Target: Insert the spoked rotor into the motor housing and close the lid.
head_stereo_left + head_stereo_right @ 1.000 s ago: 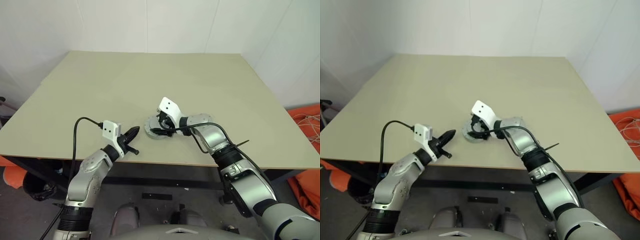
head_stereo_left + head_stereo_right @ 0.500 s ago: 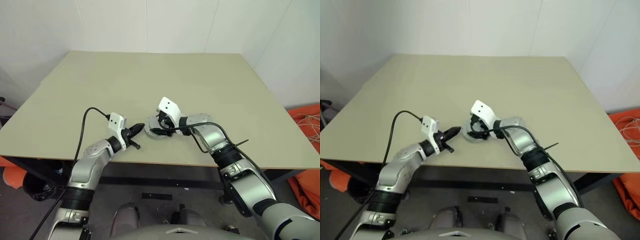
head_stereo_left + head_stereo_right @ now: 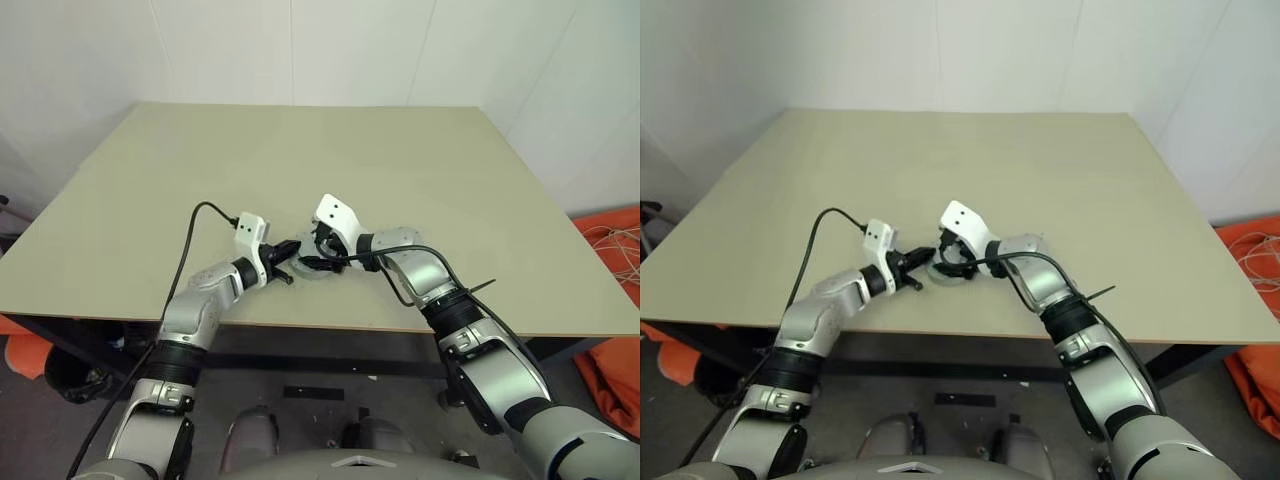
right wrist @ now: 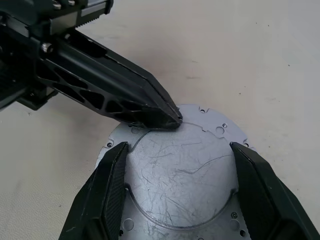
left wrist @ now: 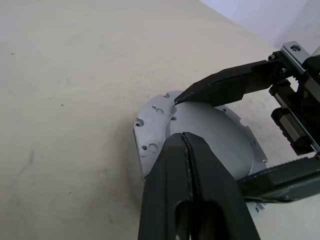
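Observation:
A round silver lid (image 4: 180, 170) with a scratched flat top and a flange of small holes lies on the table near its front edge. My right gripper (image 4: 180, 147) straddles its raised round part, one black finger against each side. My left gripper (image 5: 184, 134) is shut, and its pointed tip (image 4: 172, 120) rests on the lid's rim on the side away from the right wrist. In the head views the two grippers meet over the lid (image 3: 306, 266). The motor housing and the spoked rotor are hidden.
The beige table (image 3: 300, 160) stretches far behind and to both sides of the lid. Its front edge runs under my forearms. A black cable (image 3: 195, 225) loops off my left wrist. Orange fabric (image 3: 615, 290) lies on the floor at the right.
My left gripper, still shut, has moved forward and to the right from the table's front edge until its tip meets the lid's rim. The right gripper and the lid have stayed put.

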Controlling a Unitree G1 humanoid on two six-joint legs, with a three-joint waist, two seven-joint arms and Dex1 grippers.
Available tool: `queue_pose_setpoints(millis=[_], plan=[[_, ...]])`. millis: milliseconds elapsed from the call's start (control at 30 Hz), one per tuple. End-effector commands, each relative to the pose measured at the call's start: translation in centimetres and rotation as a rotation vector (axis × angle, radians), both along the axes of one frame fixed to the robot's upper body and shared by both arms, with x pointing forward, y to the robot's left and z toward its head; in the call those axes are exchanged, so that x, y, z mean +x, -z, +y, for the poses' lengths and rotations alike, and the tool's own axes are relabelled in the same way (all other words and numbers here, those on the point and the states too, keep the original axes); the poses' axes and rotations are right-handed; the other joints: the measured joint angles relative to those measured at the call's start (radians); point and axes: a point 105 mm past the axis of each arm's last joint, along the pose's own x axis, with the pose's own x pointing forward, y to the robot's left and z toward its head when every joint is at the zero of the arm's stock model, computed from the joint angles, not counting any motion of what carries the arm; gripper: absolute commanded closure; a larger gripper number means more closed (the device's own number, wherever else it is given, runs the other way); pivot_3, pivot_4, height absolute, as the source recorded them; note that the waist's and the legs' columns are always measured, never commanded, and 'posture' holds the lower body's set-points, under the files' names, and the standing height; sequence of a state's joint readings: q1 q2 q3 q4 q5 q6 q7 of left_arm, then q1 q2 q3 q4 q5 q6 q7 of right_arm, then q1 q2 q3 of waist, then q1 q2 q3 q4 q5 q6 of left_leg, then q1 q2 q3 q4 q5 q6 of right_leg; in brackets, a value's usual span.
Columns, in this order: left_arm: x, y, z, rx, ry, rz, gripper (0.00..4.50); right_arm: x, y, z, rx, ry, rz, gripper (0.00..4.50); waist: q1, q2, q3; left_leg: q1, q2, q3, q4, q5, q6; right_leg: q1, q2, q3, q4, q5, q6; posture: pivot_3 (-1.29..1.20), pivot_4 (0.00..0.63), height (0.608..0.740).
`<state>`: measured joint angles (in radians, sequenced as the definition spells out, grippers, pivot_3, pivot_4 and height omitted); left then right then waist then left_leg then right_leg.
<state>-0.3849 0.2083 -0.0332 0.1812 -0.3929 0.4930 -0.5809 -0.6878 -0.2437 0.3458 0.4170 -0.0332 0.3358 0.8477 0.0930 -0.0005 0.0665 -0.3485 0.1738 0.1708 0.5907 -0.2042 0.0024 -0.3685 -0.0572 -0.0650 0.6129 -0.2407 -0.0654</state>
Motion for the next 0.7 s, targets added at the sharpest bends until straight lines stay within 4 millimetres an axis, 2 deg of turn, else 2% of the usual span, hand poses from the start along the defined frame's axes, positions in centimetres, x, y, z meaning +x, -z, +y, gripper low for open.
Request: queue_pose_setpoints(millis=[33, 633, 700], plan=[[0.8, -0.5, 0.0, 0.016, -0.012, -0.006, 4.50, -0.3, 1.0, 0.0, -0.038, -0.002, 0.019, 1.39, 0.000, 0.000, 0.000, 0.000, 0.000, 0.000, 0.000, 0.000, 0.000, 0.000, 0.000, 0.000, 0.000, 0.000, 0.000, 0.00, 0.000, 0.740], [0.2, 1.4, -0.6, 0.093, 0.037, 0.100, 4.50, -0.8, 0.6, 0.5, -0.006, -0.033, 0.031, 1.39, 0.000, 0.001, -0.001, 0.002, 0.000, 0.000, -0.001, 0.000, 0.000, 0.002, 0.000, 0.000, -0.001, 0.000, 0.000, 0.00, 0.000, 0.740], [0.2, 1.4, -0.7, 0.091, 0.040, 0.102, 4.50, -0.8, 0.4, 0.5, 0.002, -0.036, 0.034, 0.63, 0.000, 0.001, -0.001, 0.002, 0.000, 0.000, -0.002, 0.000, 0.000, 0.002, 0.000, 0.000, -0.001, 0.000, 0.000, 0.00, 0.000, 0.740]])
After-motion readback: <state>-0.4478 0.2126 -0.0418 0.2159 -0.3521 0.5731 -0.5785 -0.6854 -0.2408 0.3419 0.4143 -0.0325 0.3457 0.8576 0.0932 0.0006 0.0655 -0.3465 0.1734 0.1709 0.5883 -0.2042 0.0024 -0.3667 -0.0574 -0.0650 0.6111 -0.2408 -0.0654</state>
